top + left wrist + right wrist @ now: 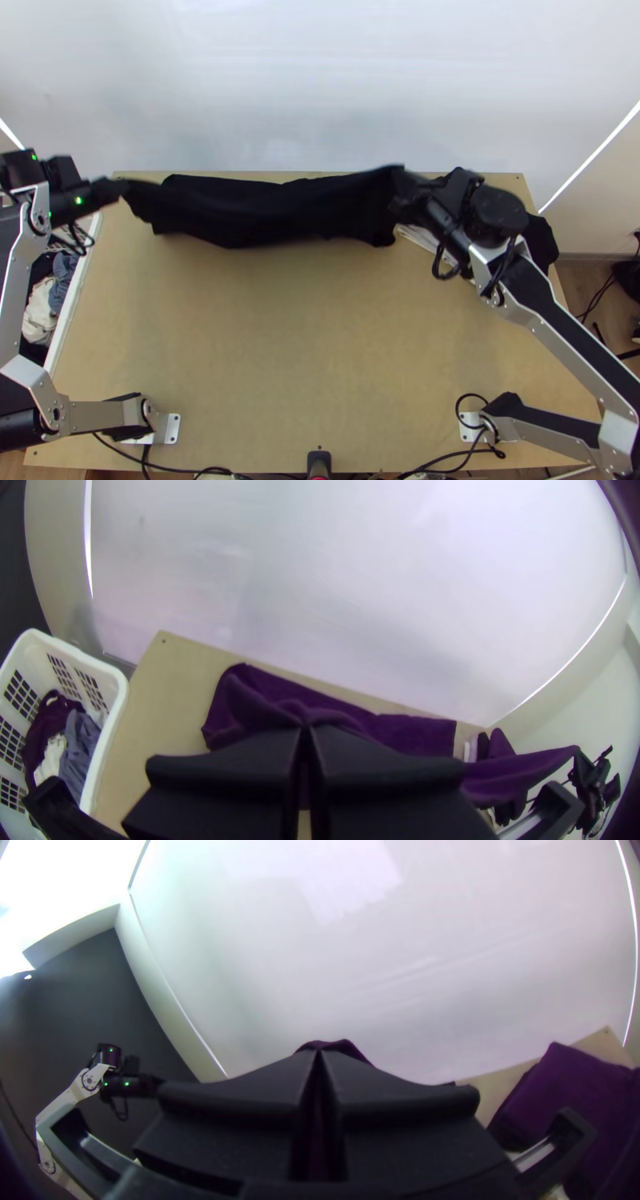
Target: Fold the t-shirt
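**T-shirt strung between two hands along the worktop's far edge**

The left hand (pixel 305 732) has its wide fingers together, pinching the t-shirt (pixel 272 212) at one end. The right hand (pixel 319 1055) is likewise closed on it, with a fold of dark fabric rising past the tips. In the top view the two hands sit near the far left corner and towards the far right, each raised, with the t-shirt running between them.

From the left hand the t-shirt lies to the right; from the right hand it lies to the left. Its long axis goes side to side, roughly parallel to the far edge of the worktop (pixel 304 336). Neither arm is clearly nearer: each holds its own end. The t-shirt forms a narrow, rumpled band with its middle low; how many layers it has cannot be told.

The next move probably turns on that axis: both hands would need to travel together upwards, keeping the band level and taut. If one leads, the t-shirt may skew or bunch.

Farther out, a dark pile (pixel 542 242) lies at the worktop's right side, by the right arm. Beyond the left side stands a white basket (pixel 109 730) holding clothes (pixel 75 753).
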You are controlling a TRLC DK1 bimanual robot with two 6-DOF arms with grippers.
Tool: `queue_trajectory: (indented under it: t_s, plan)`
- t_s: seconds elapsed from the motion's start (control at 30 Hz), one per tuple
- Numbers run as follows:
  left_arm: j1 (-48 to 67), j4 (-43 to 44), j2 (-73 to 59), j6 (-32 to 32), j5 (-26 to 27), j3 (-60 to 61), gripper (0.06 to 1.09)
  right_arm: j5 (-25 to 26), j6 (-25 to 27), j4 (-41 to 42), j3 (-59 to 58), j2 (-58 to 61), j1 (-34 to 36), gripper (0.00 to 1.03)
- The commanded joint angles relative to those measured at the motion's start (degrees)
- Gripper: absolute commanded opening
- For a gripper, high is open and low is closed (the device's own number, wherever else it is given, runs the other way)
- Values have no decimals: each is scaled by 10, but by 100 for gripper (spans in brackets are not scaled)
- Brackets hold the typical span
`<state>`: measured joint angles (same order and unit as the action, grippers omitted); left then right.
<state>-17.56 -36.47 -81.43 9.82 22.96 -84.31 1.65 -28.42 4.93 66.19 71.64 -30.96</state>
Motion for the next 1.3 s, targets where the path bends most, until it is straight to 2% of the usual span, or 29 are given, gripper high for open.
queue_trajectory:
  t_s: [0.0, 0.17, 0.37, 0.53, 0.63, 0.93, 1.07, 1.27]
  plan:
    - [38, 77, -7, 69, -81, -89, 9, 5, 52, 87, 71, 50, 42, 3]
    - [43, 155, 1, 92, -158, -132, 9, 5, 54, 107, 140, 73, 85, 3]
    - [35, 295, 3, 92, -176, -136, 9, 4, 74, 137, 188, 89, 118, 3]
    - [38, 322, -7, 93, -179, -176, 9, 5, 75, 143, 236, 98, 127, 3]
    - [39, 354, 10, 94, -204, -177, 9, 8, 73, 143, 267, 89, 127, 3]
    - [24, 374, 108, 83, -246, -176, 9, 13, 73, 135, 319, -23, 121, 3]
    - [21, 386, 183, 81, -250, -137, 9, 11, 72, 81, 334, -97, 107, 3]
    - [31, 324, 312, 87, -249, -74, 9, 9, 65, -64, 342, -209, 102, 3]
